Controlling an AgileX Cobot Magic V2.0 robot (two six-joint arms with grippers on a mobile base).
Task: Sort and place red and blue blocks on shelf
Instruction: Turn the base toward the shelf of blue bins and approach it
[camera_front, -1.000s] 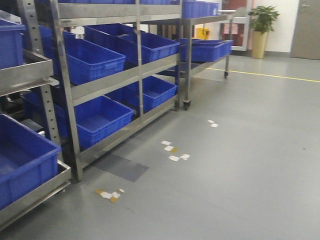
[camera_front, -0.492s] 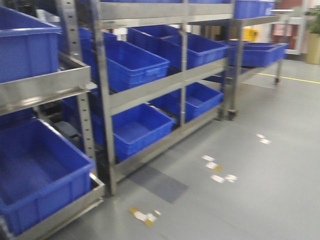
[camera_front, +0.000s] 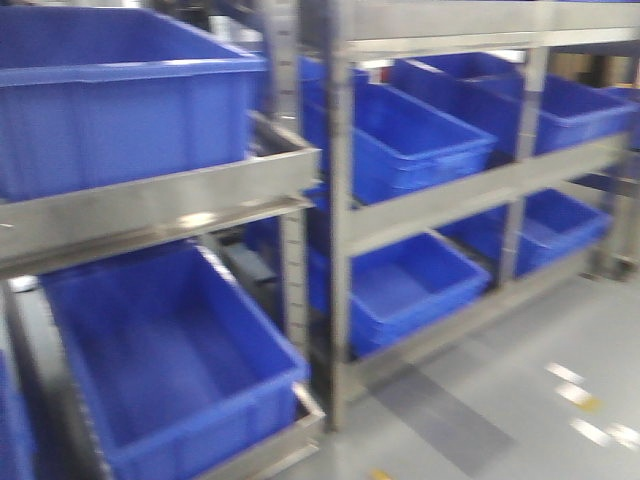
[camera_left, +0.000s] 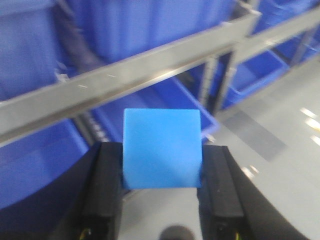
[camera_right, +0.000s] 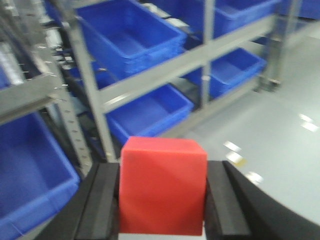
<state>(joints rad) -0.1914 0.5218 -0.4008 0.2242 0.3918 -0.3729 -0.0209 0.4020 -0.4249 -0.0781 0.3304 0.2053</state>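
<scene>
A sky-blue block (camera_left: 162, 148) is clamped between the black fingers of my left gripper (camera_left: 162, 167), which is shut on it and held in front of a steel rail (camera_left: 115, 80) of the shelf. My right gripper (camera_right: 163, 197) is shut on the red block (camera_right: 163, 185), held above the grey floor with the shelf (camera_right: 165, 67) beyond it. In the front view the shelf (camera_front: 340, 200) fills the frame, close up and blurred; neither gripper nor block shows there.
Large dark-blue bins sit tilted on the shelf levels: one at upper left (camera_front: 110, 100), one at lower left (camera_front: 170, 370), others further right (camera_front: 400, 285). Grey floor (camera_front: 520, 420) with pale tape scraps (camera_front: 585, 400) lies to the lower right.
The front view has swung left and closer to the shelf; bins that were at the left edge now fill the frame, and the open floor has shrunk to the lower right corner.
</scene>
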